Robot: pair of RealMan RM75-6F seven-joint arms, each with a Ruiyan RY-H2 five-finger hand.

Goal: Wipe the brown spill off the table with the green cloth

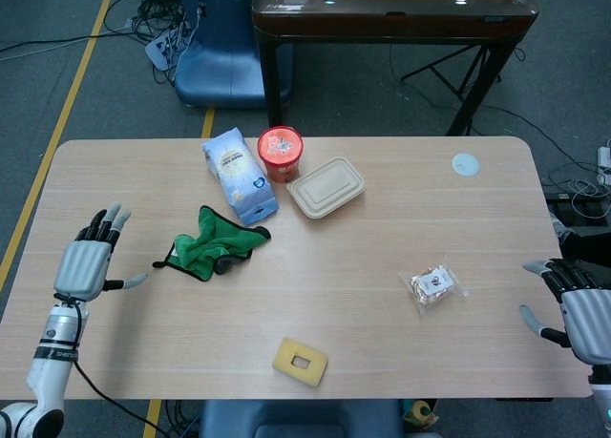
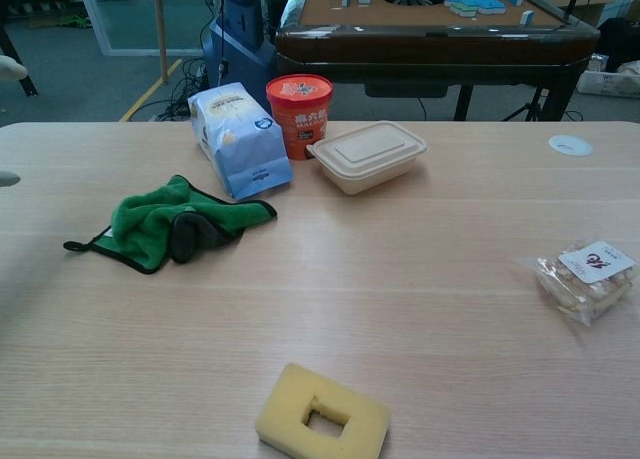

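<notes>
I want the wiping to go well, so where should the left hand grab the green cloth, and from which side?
Probably from above and from the left. The green cloth lies crumpled on the table, with its raised folds near the middle giving fingers something to close on. The blue bag sits close on its far right side, so the left is freer. The left hand is open and moving away on that side.

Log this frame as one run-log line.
left hand: open, off cloth | right hand: open, table edge | green cloth: crumpled on table | spill: none visible
</notes>
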